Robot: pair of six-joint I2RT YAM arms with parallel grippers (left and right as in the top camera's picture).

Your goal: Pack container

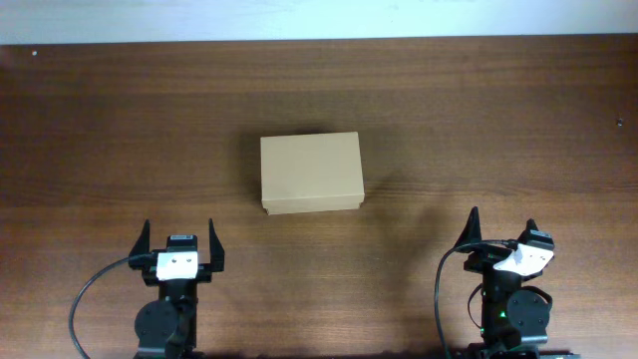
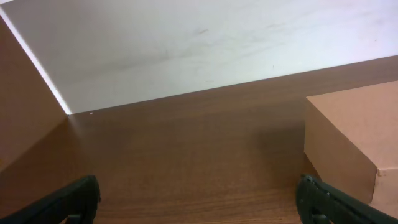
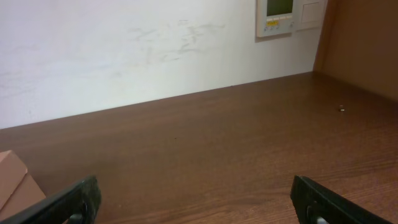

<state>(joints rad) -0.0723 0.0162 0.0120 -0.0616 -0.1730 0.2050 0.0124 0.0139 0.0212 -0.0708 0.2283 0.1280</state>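
The container [image 1: 310, 172] is a plain tan cardboard box with its lid down, at the middle of the wooden table. Its corner shows at the right of the left wrist view [image 2: 354, 140] and at the lower left edge of the right wrist view [image 3: 12, 180]. My left gripper [image 1: 179, 244] is open and empty near the front edge, left of and nearer than the box; its jaws [image 2: 199, 202] frame bare wood. My right gripper [image 1: 501, 231] is open and empty at the front right; its jaws [image 3: 199, 202] also frame bare wood.
A white wall runs along the table's far edge [image 1: 319, 40]. A wall thermostat panel [image 3: 280, 15] shows in the right wrist view. A tiny speck [image 3: 341, 109] lies on the table at the far right.
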